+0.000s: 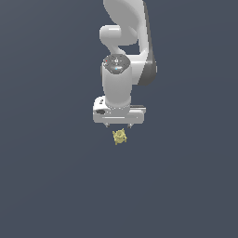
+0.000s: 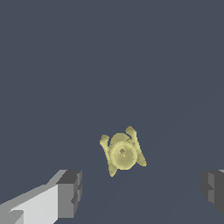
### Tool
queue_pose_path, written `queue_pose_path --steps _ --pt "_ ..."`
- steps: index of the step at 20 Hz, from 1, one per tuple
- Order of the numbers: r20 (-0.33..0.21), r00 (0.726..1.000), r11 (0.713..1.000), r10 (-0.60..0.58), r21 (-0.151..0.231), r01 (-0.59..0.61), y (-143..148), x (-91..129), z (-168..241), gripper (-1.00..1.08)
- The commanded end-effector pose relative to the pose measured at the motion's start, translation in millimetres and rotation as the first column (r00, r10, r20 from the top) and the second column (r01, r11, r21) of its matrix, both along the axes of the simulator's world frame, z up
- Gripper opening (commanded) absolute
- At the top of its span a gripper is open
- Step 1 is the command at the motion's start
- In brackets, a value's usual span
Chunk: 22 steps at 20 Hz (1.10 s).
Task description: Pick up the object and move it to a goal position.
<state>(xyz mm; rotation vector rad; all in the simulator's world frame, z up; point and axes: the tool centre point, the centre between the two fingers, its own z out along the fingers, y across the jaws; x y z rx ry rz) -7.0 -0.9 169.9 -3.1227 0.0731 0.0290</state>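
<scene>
The object point(image 1: 120, 136) is a tiny pale-yellow knobbly item with small nubs, lying on the dark flat ground. It also shows in the wrist view point(image 2: 122, 151), with a round body and several short arms. My white gripper point(image 1: 118, 125) hangs just above it in the exterior view, fingers pointing down. In the wrist view the gripper point(image 2: 142, 192) is open, its two dark fingertips point(image 2: 70, 192) set wide apart. The object lies between them, a little ahead of the tips and untouched. No goal marker shows.
The ground point(image 1: 46, 186) is a plain dark blue-grey surface. The arm's white links point(image 1: 125, 42) rise behind the gripper.
</scene>
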Motion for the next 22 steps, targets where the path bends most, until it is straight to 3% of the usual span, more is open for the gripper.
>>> queue_pose_path --steps 1,11,22 --pt "0.000 1.000 1.000 0.000 0.000 0.000 0.0 0.0 0.0 1.00" --pt "0.014 0.999 0.999 -0.031 -0.016 0.031 -36.3 2.1 3.5 1.00" --pt "0.014 0.999 0.999 0.030 -0.018 -0.030 -28.8 -1.1 -11.8 1.00"
